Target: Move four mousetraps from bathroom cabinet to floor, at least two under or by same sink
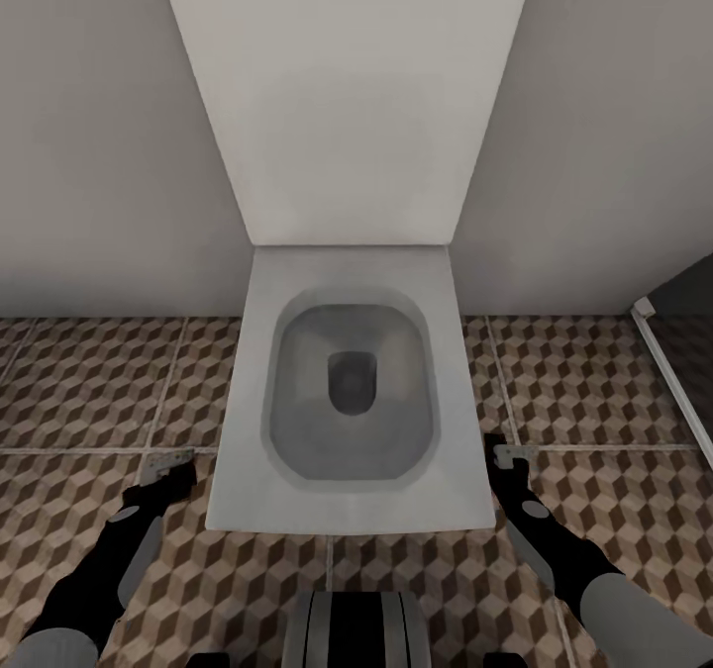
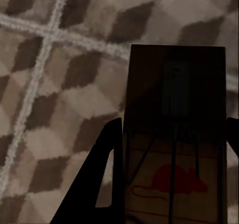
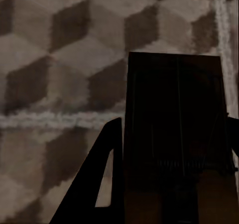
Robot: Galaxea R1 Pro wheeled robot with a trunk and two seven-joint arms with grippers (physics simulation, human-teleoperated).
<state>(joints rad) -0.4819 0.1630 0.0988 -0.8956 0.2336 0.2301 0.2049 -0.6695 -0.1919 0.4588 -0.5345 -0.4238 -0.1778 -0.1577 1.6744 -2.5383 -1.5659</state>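
Your head view adds one white toilet point(image 1: 352, 391) on the bathroom floor point(image 1: 89, 391); wrist views: two mousetraps, left mousetrap point(image 2: 174, 134) clamped in left gripper point(image 2: 172, 174), right mousetrap point(image 3: 174, 134) in right gripper point(image 3: 172, 169).

Matt white toilet point(image 1: 347, 371), cube-printed tiled bathroom floor point(image 1: 89, 381), and wooden mousetraps point(image 2: 174, 149) with dark metal wire.

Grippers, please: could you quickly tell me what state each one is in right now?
Left gripper: closed on a mousetrap, above the bathroom floor.
Right gripper: closed on another mousetrap.
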